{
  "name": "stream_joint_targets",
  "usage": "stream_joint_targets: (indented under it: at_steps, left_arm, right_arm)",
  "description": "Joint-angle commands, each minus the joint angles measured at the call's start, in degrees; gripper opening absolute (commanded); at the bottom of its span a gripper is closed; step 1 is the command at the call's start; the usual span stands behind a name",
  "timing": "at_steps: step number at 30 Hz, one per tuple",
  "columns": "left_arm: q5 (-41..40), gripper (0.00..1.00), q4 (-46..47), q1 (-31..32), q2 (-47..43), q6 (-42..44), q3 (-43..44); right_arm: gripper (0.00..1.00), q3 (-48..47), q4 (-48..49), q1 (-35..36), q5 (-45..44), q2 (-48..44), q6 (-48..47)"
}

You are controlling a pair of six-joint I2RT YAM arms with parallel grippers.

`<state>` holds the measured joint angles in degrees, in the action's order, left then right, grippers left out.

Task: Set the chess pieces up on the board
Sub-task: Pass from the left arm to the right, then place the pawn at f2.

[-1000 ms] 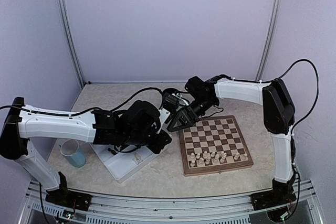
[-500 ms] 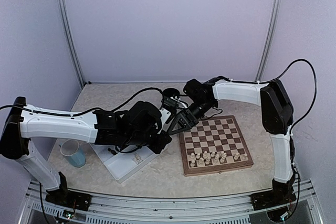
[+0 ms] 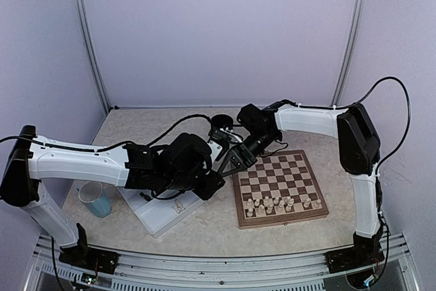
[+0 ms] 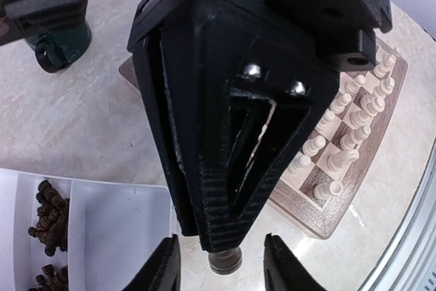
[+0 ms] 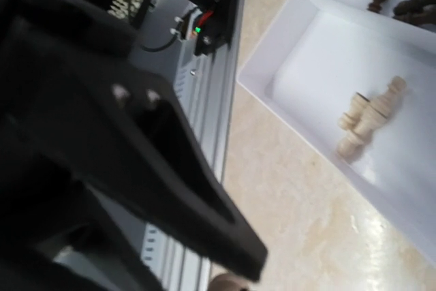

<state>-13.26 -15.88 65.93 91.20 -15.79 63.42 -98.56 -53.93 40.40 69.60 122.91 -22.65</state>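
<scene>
We find the right end effector (image 4: 221, 238) closed on a small dark brown turned chess piece (image 4: 225, 262), which projects just beyond its fingertips. The left end effector (image 4: 223, 270) is open. Its two fingers (image 4: 165, 267) flank the piece, one on each side, without touching it.

The square wooden chessboard with dark brown and pale tan checks (image 3: 283, 172) lies on the beige marbled tabletop (image 3: 136, 127), just beside both end effectors on the right arm's side. The cream turned pieces (image 3: 279, 204) stand on its near rows, apart from both end effectors.

The white rectangular divided tray (image 4: 116, 216) lies just beside the left end effector on the opposite side. One compartment holds a heap of dark brown pieces (image 4: 51, 216). Another holds a few cream pieces lying flat (image 5: 368, 117).
</scene>
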Motion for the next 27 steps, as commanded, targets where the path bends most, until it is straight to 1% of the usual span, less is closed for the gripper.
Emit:
stream_joint_targets:
  at_steps: [1,3,6,9,11,14,18,21,24,27]
  left_arm:
    - [-4.17,0.47,1.29,0.52,-0.06,0.06,1.37]
    - [-5.44,0.51,1.48,0.55,-1.46,0.30,0.77]
    - [-7.86,0.53,1.74,0.52,-3.89,1.26,0.03]
    - [-12.50,0.55,2.88,0.55,-6.28,3.38,-0.66]
    - [-17.37,0.60,4.08,0.24,-6.95,4.82,-0.67]
    - [-21.63,0.67,6.61,-1.32,-6.65,6.80,0.15]
    - [-22.19,0.69,7.91,-3.76,-4.47,7.27,4.03]
    - [-20.64,0.70,6.44,-4.70,-1.29,7.49,7.65]
    - [-18.74,0.70,5.66,-4.59,1.66,8.71,9.94]
    - [-17.82,0.70,5.00,-4.30,4.00,9.09,11.57]
  right_arm:
    - [0.09,-0.36,-0.16,-0.74,-4.27,-1.22,-0.99]
    - [0.09,0.62,0.33,-2.29,-6.08,-2.83,-1.12]
    - [0.09,3.02,0.91,-5.37,-9.95,-6.31,-1.84]
    - [0.09,5.11,-0.96,-8.23,-17.05,-9.56,-4.34]
    - [0.09,7.64,-1.60,-10.31,-21.97,-12.28,-6.09]
    - [0.09,13.48,-1.08,-14.60,-27.10,-17.14,-7.32]
    - [0.09,22.80,-0.38,-19.72,-36.51,-25.20,-9.98]
    - [0.09,29.93,0.74,-22.98,-41.80,-31.42,-12.05]
    - [0.10,35.57,1.17,-24.23,-44.20,-36.19,-14.25]
    - [0.11,39.92,1.29,-24.23,-42.82,-39.15,-17.68]
